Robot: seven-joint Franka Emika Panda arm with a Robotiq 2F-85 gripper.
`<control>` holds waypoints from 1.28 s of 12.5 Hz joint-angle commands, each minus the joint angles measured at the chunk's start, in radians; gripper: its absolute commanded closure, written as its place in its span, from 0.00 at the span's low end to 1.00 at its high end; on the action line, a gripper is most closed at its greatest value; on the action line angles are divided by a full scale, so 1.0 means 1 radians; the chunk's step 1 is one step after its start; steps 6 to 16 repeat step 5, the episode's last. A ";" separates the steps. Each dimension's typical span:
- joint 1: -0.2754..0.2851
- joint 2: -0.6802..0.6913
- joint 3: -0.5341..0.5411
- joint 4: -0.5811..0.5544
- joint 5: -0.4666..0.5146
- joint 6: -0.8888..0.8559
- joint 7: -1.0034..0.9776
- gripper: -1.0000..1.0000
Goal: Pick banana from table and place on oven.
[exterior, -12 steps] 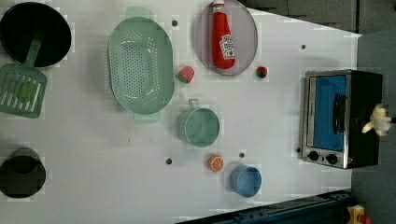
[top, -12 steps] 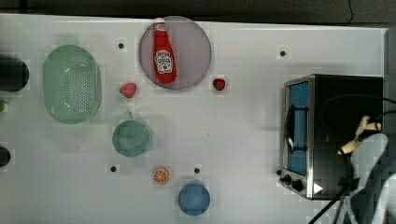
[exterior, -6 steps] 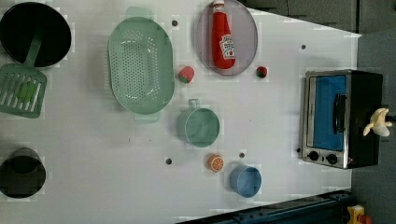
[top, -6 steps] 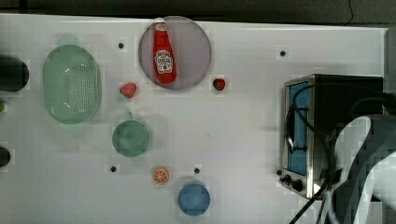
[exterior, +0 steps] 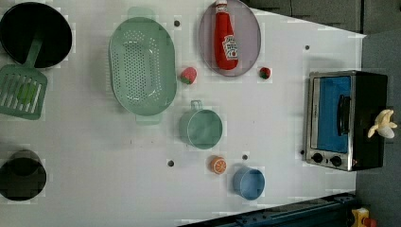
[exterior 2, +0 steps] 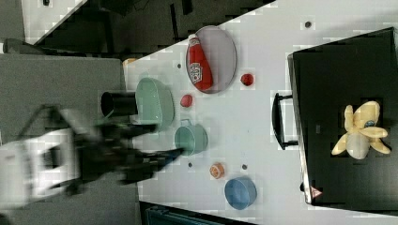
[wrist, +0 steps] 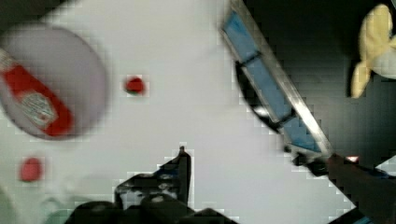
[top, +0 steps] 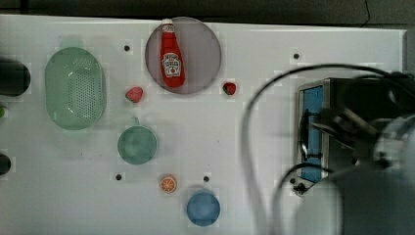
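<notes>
The small pale yellow peeled banana lies on the black-topped, blue-glass-doored toaster oven, while the robot's dark claw hangs released above the white tabletop.

Surface: white table | directly on it: oven, green colander, plate, green cup, blue cup, orange slice

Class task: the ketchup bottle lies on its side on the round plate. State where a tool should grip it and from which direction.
Grip the ketchup bottle across its wide red body, near the label, coming straight down. It lies flat on the plate, so both long sides look free, while the cap end is narrower and probably slips more easily.
</notes>
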 commanded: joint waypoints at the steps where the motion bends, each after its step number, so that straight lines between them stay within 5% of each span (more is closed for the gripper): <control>1: 0.042 -0.011 0.116 -0.032 0.002 -0.023 0.373 0.00; 5: 0.042 -0.079 0.200 -0.097 0.004 -0.081 0.675 0.00; 16: 0.042 -0.079 0.200 -0.097 0.004 -0.081 0.675 0.00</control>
